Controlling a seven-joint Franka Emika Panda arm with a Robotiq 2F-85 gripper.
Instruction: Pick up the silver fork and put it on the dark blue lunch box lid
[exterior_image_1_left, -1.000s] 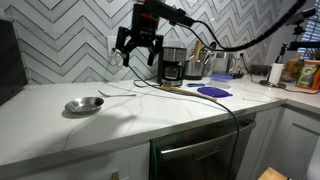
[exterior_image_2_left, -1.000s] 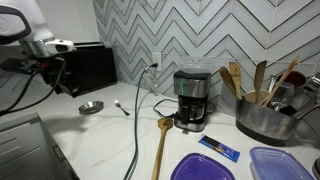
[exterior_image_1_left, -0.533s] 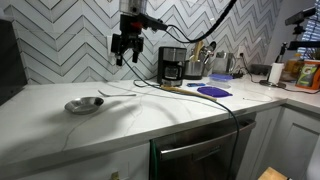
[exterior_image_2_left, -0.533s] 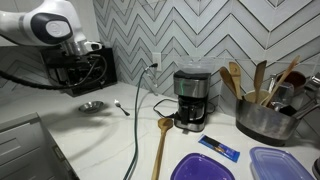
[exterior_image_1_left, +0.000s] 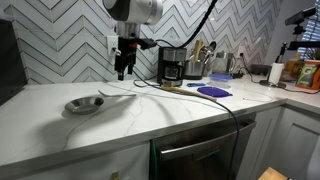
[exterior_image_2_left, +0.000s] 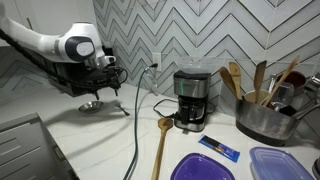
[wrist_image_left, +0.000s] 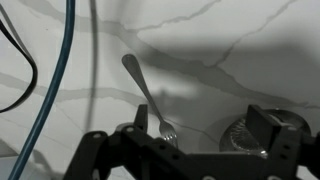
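The shiny silver fork (wrist_image_left: 147, 94) is lying flat on the tabletop (wrist_image_left: 240, 60); the dark blue lunch box lid (exterior_image_2_left: 203, 168) is resting flat, well apart.

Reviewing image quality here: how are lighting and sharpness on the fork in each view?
Wrist view: dim and grey, the slim silver fork soft but readable, the gripper a dark silhouette along the bottom edge, a broad shadow across the white marble counter. In an exterior view: bright, even light, yet the fork is only a thin streak.

arm (exterior_image_1_left: 135, 10) outstretched, claw (exterior_image_1_left: 122, 70) straight down, jaws apparently apart and empty
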